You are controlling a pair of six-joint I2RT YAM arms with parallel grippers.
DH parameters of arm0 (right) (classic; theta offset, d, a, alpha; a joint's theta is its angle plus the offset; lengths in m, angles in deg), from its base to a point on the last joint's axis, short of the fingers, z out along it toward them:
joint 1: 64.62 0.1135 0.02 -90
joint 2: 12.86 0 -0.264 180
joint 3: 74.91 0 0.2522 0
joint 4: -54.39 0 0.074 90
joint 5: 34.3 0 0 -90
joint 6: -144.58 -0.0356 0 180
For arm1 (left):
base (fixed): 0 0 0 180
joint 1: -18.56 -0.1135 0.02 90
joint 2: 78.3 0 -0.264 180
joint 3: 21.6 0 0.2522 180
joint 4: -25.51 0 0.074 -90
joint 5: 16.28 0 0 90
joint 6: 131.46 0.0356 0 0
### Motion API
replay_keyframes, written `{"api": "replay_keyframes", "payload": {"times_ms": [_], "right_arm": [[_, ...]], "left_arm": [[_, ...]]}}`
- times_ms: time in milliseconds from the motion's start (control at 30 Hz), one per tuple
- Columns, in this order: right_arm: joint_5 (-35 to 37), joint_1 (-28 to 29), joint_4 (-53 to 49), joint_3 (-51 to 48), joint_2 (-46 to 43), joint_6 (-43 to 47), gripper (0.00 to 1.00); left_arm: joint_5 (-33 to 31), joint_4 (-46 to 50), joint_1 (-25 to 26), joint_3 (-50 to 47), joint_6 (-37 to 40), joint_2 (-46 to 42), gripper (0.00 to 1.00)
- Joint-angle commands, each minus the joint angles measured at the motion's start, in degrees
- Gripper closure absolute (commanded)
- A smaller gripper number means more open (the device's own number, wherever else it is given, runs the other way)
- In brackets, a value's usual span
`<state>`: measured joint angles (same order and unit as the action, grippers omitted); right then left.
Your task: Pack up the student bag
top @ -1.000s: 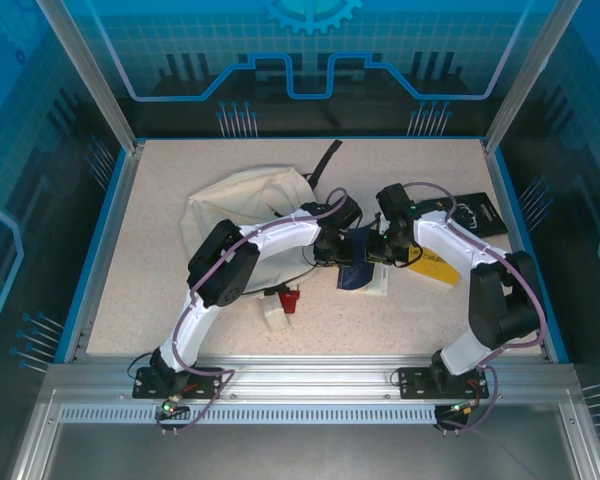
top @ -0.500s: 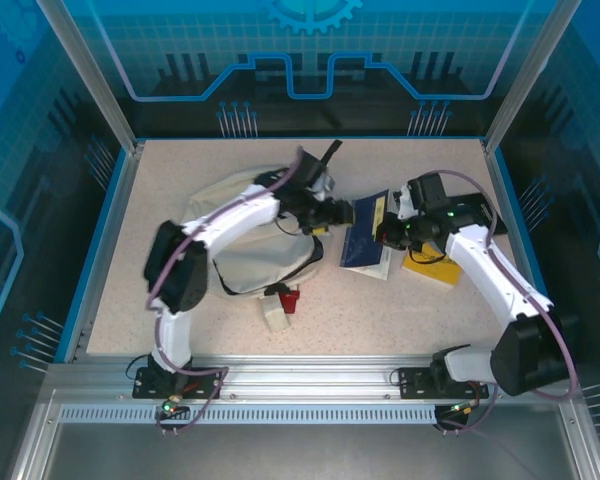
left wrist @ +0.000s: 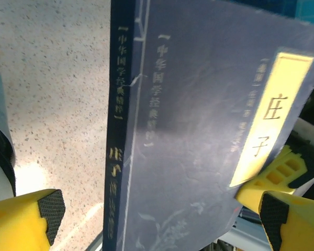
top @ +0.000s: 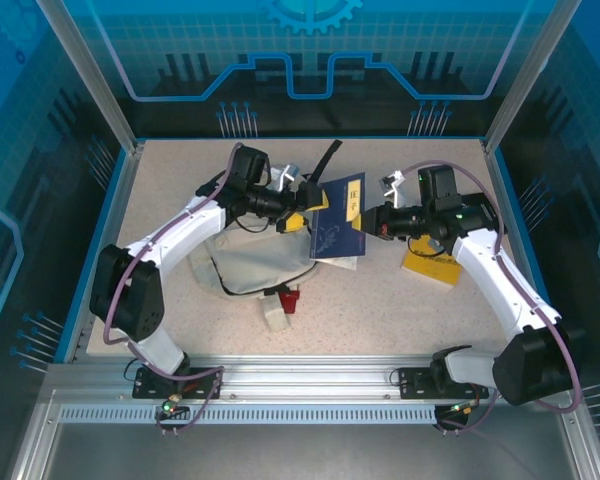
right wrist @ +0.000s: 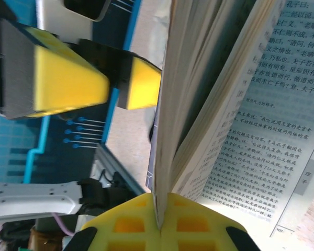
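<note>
Since the bag (top: 250, 265) lies flat on the table (top: 400, 300) at the near left, under the left arm (top: 180, 235), it sits leftward and slightly nearer from the book (top: 337, 217), and the left arm is closer to it. Farther back, the right gripper (top: 380, 222) is clamped on the book's right edge, holding it tilted up, long axis running near to far, cover facing left. Just beside that cover the left gripper (top: 298, 207) hangs with jaws wide apart, gripping nothing. Where the bag's mouth is, I cannot tell.
</note>
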<state>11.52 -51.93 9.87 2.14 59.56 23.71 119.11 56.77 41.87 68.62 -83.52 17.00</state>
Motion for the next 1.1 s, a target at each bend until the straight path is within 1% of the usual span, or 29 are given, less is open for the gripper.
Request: {"api": "replay_keyframes", "payload": {"times_ms": [0,67,133,167,233,300,400,433,500,533,567,633,733,800,900,1067], "right_arm": [[-8.82,-0.42,6.41,1.76,0.53,-1.93,1.0],[-10.97,-0.34,8.1,1.66,1.13,-2.97,1.0],[-11.58,-0.24,8.35,1.86,1.57,-3.15,1.0],[-11.85,-0.24,8.36,1.84,1.74,-3.23,1.0],[-11.78,-0.36,7.97,1.93,2.18,-3.24,0.99],[-11.02,-0.46,7.04,2.04,2.64,-3.01,0.98],[-8.4,-1.07,5.04,1.68,2.86,-2.31,0.9],[-6.72,-1.31,4.35,1.31,2.65,-2.36,0.85],[-4.81,-2.04,5.09,-0.21,1.67,-3.63,0.73],[-3.01,-2.58,5.88,-1.52,0.63,-5.12,0.61],[-1.09,-3.01,6.57,-2.81,-0.66,-6.49,0.53],[2.85,-3.33,9.48,-5.91,-3.12,-11.18,0.32],[6.07,-2.96,17.89,-11.85,-6.74,-20.88,0.18],[7.83,-1.71,24.22,-16.35,-8.77,-27.16,0.1],[10.32,2.03,33.96,-20.72,-11.42,-35.19,0.01],[18.38,10.95,45.51,-23.44,-12.8,-43.93,0.0]], "left_arm": [[4.08,-2.05,-0.2,-0.75,0.39,-1.93,0.02],[4.75,-3.2,-0.15,-0.54,-0.11,-1.51,0.03],[5.68,-5.01,-0.14,-0.4,-1.09,-1.14,0.04],[6.38,-6.42,-0.15,-0.48,-1.96,-0.99,0.07],[7.6,-8.98,-0.16,-0.91,-3.42,-1.15,0.16],[7.28,-10.88,-0.19,-1.54,-3.83,-1.76,0.33],[5.92,-10.99,-0.44,-2.02,-3.46,-2.81,0.61],[5.34,-11.22,-0.64,-2.27,-3.81,-3.21,0.69],[2.9,-11.53,-0.98,-2.79,-5.01,-4.3,0.87],[1.49,-12.43,-1.12,-3.3,-5.85,-5.25,0.91],[-0.15,-13.12,-1.19,-3.68,-6.37,-6.33,0.93],[-3.64,-13.28,-1.49,-3.88,-7.31,-8.13,0.96],[-9.61,-13.48,-1.86,-4.05,-9.82,-10.23,0.96],[-12.86,-14.05,-1.94,-4.22,-11.92,-11.12,0.96],[-17.36,-17.13,-1.94,-5.8,-17.07,-12.14,0.94],[-21.79,-26.85,-1.84,-10.32,-27.64,-12.47,0.94]]}}
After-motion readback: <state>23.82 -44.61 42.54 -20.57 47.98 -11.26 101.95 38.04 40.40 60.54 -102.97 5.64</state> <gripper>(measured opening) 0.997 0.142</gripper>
